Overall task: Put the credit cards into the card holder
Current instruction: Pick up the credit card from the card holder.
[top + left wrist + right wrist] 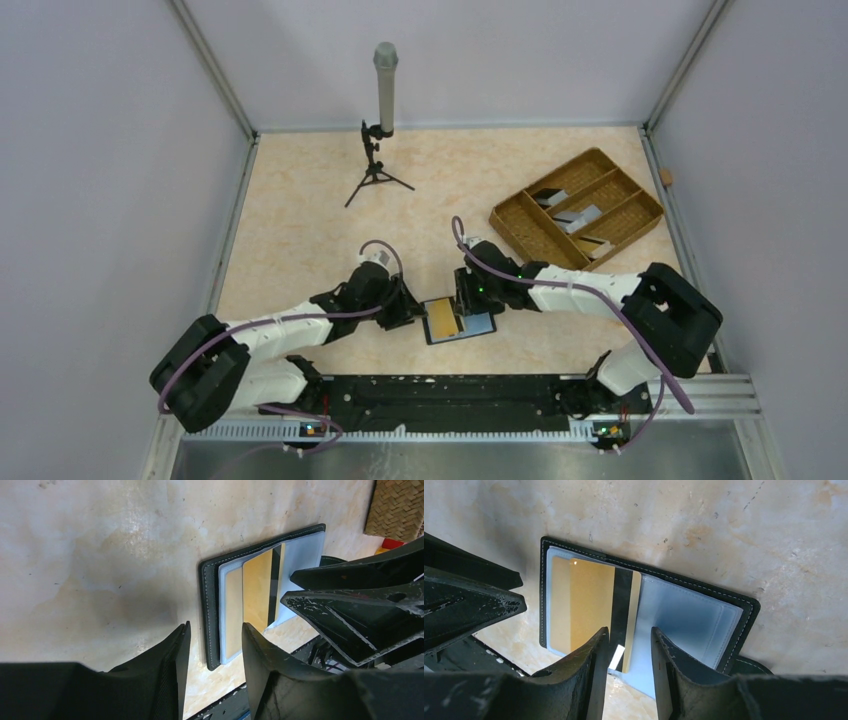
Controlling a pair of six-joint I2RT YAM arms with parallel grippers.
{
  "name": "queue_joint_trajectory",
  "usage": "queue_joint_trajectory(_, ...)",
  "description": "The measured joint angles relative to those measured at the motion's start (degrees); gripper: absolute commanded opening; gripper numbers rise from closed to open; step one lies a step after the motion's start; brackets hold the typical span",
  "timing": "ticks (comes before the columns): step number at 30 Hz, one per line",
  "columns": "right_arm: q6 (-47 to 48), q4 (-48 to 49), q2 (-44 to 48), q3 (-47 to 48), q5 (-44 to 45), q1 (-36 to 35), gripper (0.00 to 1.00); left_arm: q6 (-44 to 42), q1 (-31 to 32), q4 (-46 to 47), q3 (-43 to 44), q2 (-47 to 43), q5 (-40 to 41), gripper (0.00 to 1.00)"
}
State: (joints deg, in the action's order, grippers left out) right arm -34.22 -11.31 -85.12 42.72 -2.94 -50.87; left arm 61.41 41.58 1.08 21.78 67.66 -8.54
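Toward the front edge of the table (300, 220), between the two arms: card holder (458, 324), spread open and flat, lining up. On that lining: gold card (589, 605) with a black stripe, slightly askew, one long side against the tan pocket, stripe side by the fold; tucked in or merely lying there, cannot tell. Right gripper (629, 630): hangs low over the card's stripe end, jaws partly apart, that end showing in the gap, nothing clamped. Left gripper (216, 626): sits at the holder's outer stitched edge, jaws partly apart and straddling it; touching or not, cannot tell. Far right: brown woven tray (631, 179), with more credit cards (585, 215), pale and dark, in its compartments, well apart from the holder.
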Motion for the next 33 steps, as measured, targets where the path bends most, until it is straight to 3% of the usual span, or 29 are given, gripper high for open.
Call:
queue_joint_trajectory(13,-1.0,2.6,-2.3,0.0,-1.7,-1.1,0.23,0.9,-0.2,5.3,-2.1,3.0,-2.1,0.3)
queue_joint_trajectory(26,-2.0,3.8,-2.8,0.0,-2.7,-2.5,0.17,2.2,-0.2,8.8,-3.4,3.9,-3.2,0.28)
queue_joint_trajectory(33,-2.4,4.6,-3.2,0.0,-2.8,-2.8,0.17,2.5,-0.2,10.0,-4.1,3.8,-3.6,0.32)
